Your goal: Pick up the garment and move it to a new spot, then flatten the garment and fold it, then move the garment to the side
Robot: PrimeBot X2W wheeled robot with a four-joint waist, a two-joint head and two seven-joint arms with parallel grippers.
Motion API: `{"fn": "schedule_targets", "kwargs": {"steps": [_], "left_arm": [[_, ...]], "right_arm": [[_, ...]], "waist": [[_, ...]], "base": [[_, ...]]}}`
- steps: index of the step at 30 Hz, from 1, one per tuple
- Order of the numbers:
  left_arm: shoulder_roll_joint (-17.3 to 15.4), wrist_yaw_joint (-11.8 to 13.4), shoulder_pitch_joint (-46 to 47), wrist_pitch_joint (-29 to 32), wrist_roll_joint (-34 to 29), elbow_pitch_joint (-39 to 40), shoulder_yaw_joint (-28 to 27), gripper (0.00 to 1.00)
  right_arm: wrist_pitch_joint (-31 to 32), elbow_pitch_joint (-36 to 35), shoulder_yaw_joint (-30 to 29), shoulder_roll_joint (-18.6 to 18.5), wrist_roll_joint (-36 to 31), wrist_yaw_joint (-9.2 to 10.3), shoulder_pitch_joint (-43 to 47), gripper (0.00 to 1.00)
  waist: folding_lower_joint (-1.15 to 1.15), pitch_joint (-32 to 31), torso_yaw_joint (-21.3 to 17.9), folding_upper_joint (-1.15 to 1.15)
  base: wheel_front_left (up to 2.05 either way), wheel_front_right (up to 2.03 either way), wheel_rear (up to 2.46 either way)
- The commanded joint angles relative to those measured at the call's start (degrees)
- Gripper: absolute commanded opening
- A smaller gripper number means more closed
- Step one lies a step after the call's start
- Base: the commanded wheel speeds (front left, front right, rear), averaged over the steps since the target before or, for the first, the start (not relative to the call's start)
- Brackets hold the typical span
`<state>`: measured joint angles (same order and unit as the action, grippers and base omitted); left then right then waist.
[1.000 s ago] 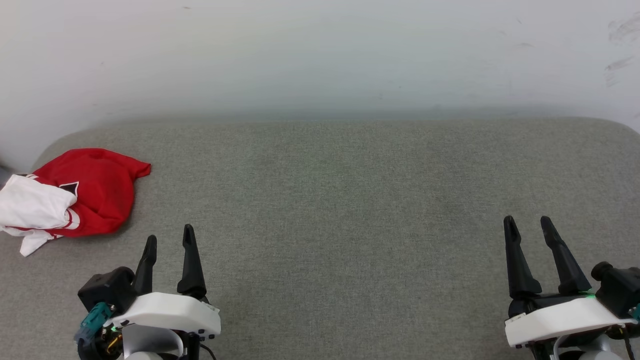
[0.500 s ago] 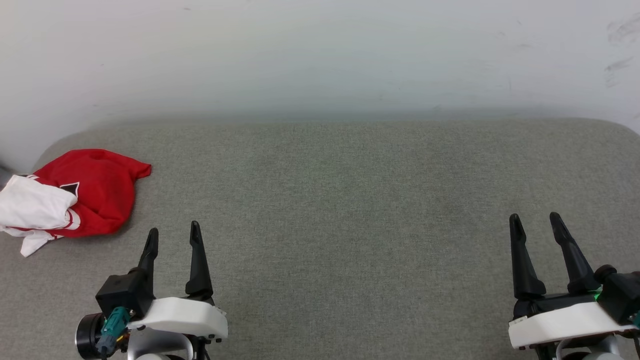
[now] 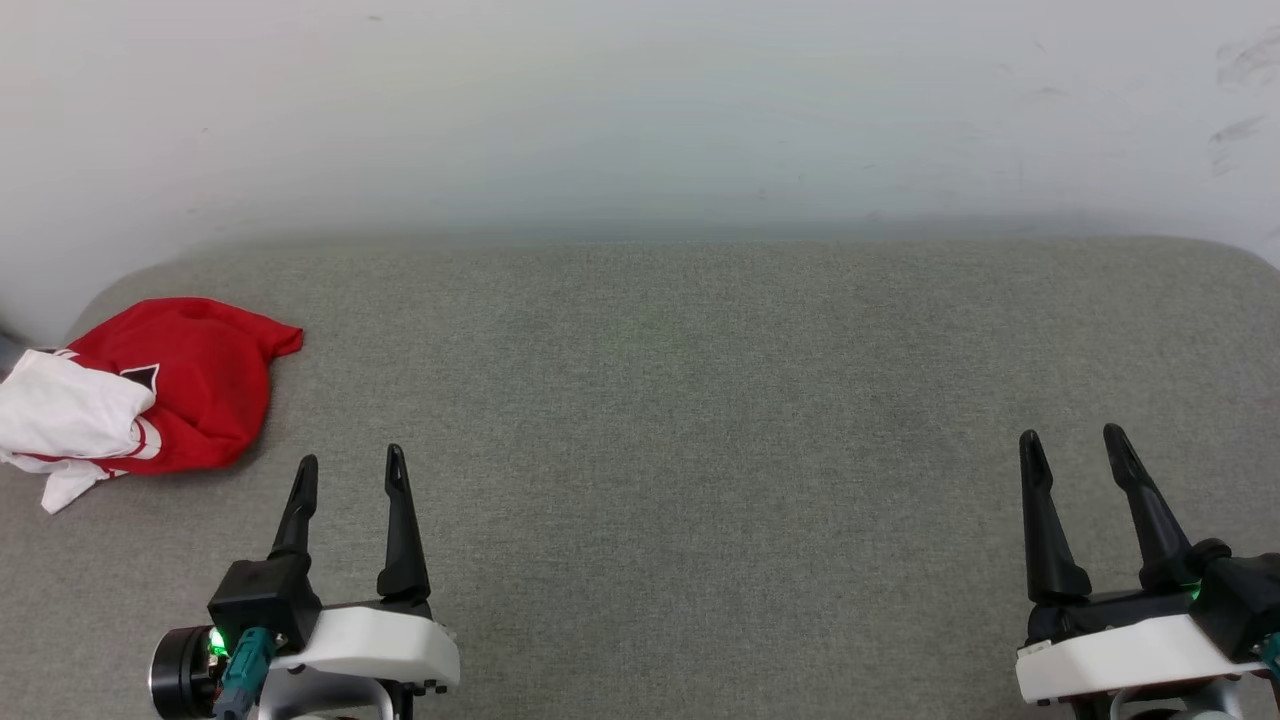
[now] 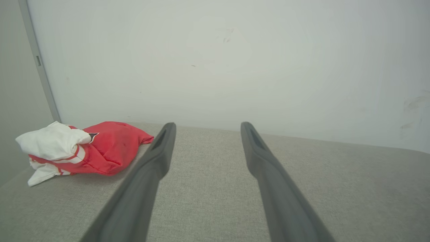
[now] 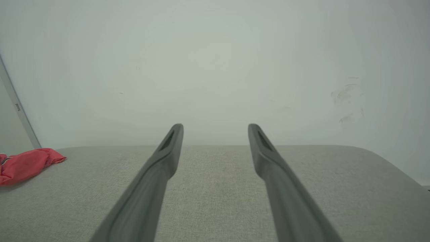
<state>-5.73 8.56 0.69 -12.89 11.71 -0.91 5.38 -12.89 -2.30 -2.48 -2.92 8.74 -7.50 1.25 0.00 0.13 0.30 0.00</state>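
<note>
Red jersey (image 3: 190, 385) lay bunched on grey cushion (image 3: 700, 400), left end. L gripper (image 3: 351, 456) & R gripper (image 3: 1071, 434) were wide open, empty.

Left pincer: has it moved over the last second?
Yes. The left pincer has drifted slightly right and back toward the robot, away from the garment, which lies unmoved.

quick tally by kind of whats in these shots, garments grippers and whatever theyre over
garment: 1, red and white, crumpled at the surface's far left
grippers: 2, left gripper and right gripper, both with fingers apart and holding nothing
grey fabric surface: 1
total: 4
</note>
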Motion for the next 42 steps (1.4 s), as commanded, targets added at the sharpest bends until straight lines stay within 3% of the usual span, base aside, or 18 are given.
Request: {"fn": "schedule_targets", "kwargs": {"steps": [1, 19, 26, 42], "left_arm": [[0.13, -0.24, -0.38, -0.47, -1.02, 0.27, -0.06, 1.0], [2.6, -4.7, -1.44, -2.41, -6.78, -2.44, -3.55, 1.0], [2.83, -5.96, -1.33, -2.33, -5.51, -3.51, -4.72, 1.0], [2.87, -5.97, -1.25, -2.33, -3.51, -4.19, -4.64, 1.0]], "right_arm": [[-0.41, -0.61, 0.17, 0.05, -0.48, 0.01, 0.42, 1.0], [-2.39, -0.32, 0.46, 0.07, -3.97, 0.03, 1.68, 1.0], [-2.35, 0.68, 0.59, 0.07, -2.5, 0.03, 1.84, 1.0], [-2.35, 1.6, 0.7, 0.07, -1.06, 0.03, 1.93, 1.0]], "waist": [[0.0, 0.01, -0.01, 0.0], [0.0, 0.22, 0.21, 0.0], [0.0, 0.16, 0.27, 0.0], [0.0, 0.23, 0.3, 0.0]], "base": [[0.0, 0.0, 0.0], [0.0, 0.0, 0.0], [0.0, 0.0, 0.0], [0.0, 0.0, 0.0]]}}
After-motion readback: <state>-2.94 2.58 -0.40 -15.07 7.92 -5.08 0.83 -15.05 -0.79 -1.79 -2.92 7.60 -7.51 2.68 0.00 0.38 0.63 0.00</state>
